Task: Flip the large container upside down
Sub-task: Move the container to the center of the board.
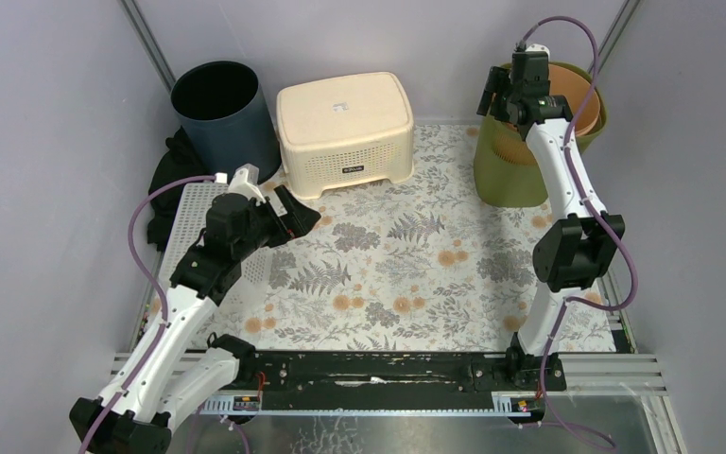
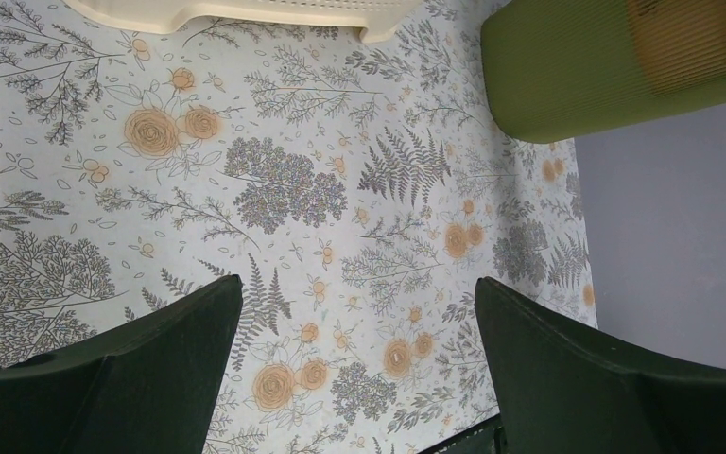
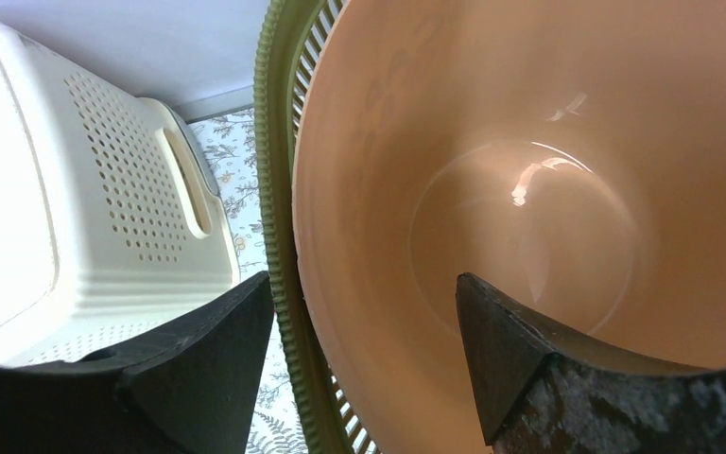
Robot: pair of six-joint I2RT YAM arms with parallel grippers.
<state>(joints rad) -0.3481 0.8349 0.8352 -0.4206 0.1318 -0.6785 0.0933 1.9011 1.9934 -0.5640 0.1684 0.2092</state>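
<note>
Large green container (image 1: 506,175) upright at back right corner of surface (image 1: 406,274), peach tub (image 1: 577,90) nested inside, right fingers (image 3: 217,359) spread astride both rims, cream crate (image 1: 345,123) nearby, left fingers (image 2: 151,369) spread wide above surface

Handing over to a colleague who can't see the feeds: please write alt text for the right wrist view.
The right gripper hangs open astride the nested rims of a peach tub and the green slatted basket around it, one finger inside the tub, the other outside the basket. A cream perforated bin stands to the left on a floral mat.
</note>
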